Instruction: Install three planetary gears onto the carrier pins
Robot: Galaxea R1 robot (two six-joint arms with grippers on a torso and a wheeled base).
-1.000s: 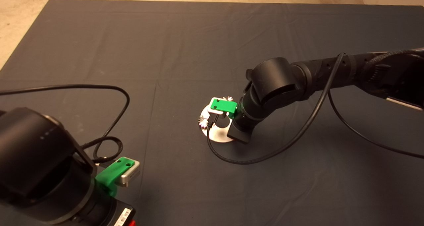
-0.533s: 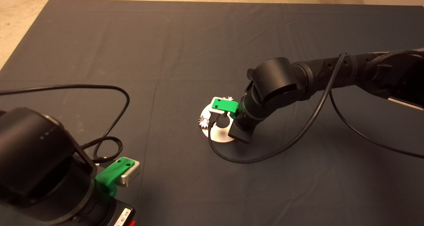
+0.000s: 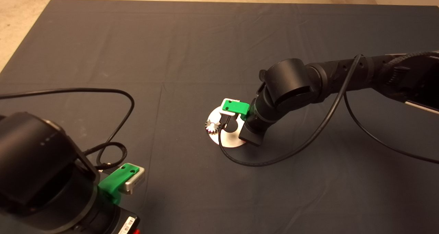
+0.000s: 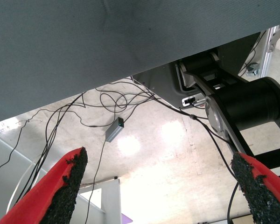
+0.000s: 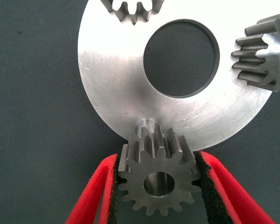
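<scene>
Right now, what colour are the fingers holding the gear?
Red fingers with black pads, clearest in the right wrist view.

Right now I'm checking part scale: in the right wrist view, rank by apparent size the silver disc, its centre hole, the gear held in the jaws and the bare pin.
1. Silver disc
2. Held gear and centre hole: look alike; the gear's nearness inflates it.
3. Bare pin
</scene>
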